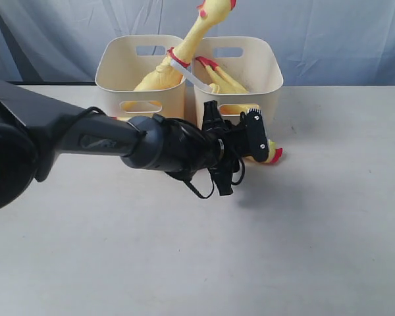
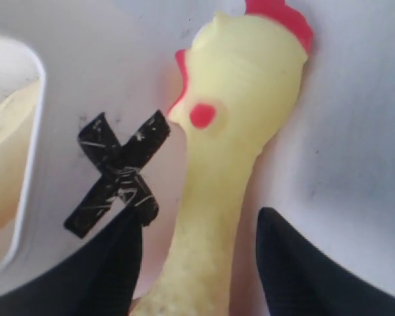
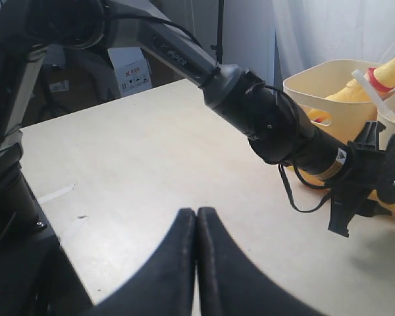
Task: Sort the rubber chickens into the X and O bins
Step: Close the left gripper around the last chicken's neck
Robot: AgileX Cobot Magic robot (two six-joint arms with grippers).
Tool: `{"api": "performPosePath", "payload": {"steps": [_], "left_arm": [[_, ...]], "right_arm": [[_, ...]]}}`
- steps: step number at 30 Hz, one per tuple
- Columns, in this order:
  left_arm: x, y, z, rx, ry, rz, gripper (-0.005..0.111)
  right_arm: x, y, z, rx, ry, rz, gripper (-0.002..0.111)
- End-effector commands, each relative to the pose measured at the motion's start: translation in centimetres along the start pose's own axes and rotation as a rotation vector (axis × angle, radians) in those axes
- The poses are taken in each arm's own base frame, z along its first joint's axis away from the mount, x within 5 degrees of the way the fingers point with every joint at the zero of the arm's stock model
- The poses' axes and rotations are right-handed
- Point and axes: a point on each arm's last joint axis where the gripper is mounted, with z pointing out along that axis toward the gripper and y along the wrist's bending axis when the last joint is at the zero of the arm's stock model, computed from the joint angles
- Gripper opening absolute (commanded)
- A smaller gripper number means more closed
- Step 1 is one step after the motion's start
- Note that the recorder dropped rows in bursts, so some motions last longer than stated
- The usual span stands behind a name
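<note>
— Reaching in from the left, how is the black left arm [image 1: 85, 135] posed?

— It is stretched nearly level across the middle of the exterior view, low over the pale tabletop [image 1: 316, 230]. Its wrist is brought in front of the two bins, and a loop of cable [image 1: 204, 187] is hung beneath it.

— And the left gripper [image 1: 240, 131]?

— It is set just before the right-hand cream plastic bin [image 1: 266, 72], the one with slot handles. In the left wrist view its fingers [image 2: 112, 263] are held apart on either side of the neck of a long yellow rubber chicken [image 2: 243, 99] with a red comb and beak. A sliver of gap is seen on one side; on the other, contact cannot be told.

— Where is that chicken laid?

— It is laid on the tabletop just in front of that bin, with its head turned toward the right of the exterior view. A black taped X [image 2: 118, 174] is seen on the pale wall just beside its neck.

— The others?

— A second yellow rubber chicken [image 1: 161, 78] is propped in the matching left-hand cream bin [image 1: 112, 72], with its neck leaned up over the adjoining rims. A third chicken [image 1: 224, 80] is lodged in the right-hand bin with its red feet raised.

— And the right gripper [image 3: 196, 214]?

— Its fingers are pressed together on nothing, and it is held above the tabletop, away from the bins.
</note>
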Motion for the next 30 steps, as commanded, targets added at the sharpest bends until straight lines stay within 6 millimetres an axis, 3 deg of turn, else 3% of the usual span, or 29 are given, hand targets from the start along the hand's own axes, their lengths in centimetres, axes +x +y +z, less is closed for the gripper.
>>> {"api": "performPosePath", "payload": {"steps": [1, 14, 23, 25, 30], "left_arm": [[0.0, -0.1, 0.1, 0.021, -0.012, -0.022, 0.050], [1.2, -1.7, 1.6, 0.058, 0.025, -0.009, 0.050], [1.2, -1.7, 1.7, 0.047, 0.026, 0.020, 0.050], [1.3, -1.8, 1.8, 0.050, 0.028, 0.021, 0.047], [1.6, -2.2, 2.2, 0.060, 0.038, 0.020, 0.027]], "right_arm": [[0.1, 0.1, 0.0, -0.003, -0.002, 0.001, 0.000], [0.1, 0.1, 0.0, -0.003, -0.002, 0.001, 0.000], [0.1, 0.1, 0.0, -0.001, -0.004, 0.001, 0.000], [0.1, 0.0, 0.0, 0.000, -0.006, 0.001, 0.000], [0.1, 0.0, 0.0, 0.000, -0.006, 0.001, 0.000]]}}
